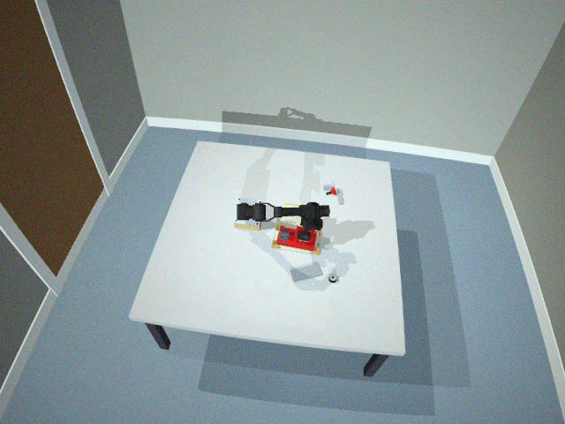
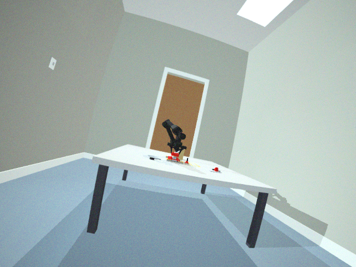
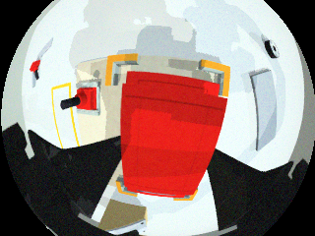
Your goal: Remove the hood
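Observation:
My gripper [image 3: 167, 147] [image 2: 176, 152] is shut on the red hood [image 3: 169, 128] [image 2: 174, 154], with one black finger on each side. The hood fills the middle of the wrist view and appears slightly above the red toy car [image 1: 297, 243] [image 2: 170, 157]; the exact gap is hard to tell. The hood hides most of the car in the wrist view. In the top view the arm hides the fingertips. The marked area is a yellow outline [image 3: 61, 86] [image 1: 292, 203] on the table, beside the car's base at the left of the wrist view.
Orange corner brackets [image 3: 123, 58] [image 3: 223, 84] surround the car. A red block with a black peg [image 3: 88, 99] stands between car and outline. A red-and-black piece [image 1: 333, 191] [image 3: 34, 66], a black wheel [image 1: 333, 277] [image 3: 272, 48] and a grey plate [image 3: 265, 109] are farther out.

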### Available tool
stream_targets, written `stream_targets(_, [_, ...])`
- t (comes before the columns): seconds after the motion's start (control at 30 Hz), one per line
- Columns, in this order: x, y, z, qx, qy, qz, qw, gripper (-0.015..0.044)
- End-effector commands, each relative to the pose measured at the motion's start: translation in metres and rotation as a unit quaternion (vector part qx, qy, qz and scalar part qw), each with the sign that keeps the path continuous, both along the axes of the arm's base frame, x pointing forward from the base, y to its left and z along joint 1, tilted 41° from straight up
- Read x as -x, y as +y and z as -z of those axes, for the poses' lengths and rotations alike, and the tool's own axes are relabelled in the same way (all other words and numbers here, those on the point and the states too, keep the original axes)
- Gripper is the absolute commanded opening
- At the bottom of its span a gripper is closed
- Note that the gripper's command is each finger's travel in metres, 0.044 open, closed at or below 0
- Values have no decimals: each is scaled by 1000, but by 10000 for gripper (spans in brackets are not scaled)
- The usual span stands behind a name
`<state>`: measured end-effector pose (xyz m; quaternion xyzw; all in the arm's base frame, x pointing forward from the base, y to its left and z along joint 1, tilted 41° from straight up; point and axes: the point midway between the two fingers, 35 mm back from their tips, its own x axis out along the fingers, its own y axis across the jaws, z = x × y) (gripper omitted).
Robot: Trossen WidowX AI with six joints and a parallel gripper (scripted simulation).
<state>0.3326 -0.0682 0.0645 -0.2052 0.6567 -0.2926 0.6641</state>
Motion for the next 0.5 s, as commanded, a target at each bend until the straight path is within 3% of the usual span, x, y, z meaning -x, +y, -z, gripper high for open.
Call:
stream_targets(0.0, [-3,10,-10,-3,-7,-1,1000,0])
stream_targets(0.27, [-3,28,-32,-3,-7,-1,1000,0])
stream_targets(0.47, [-5,34,-17,-4,-3,-3,1000,0])
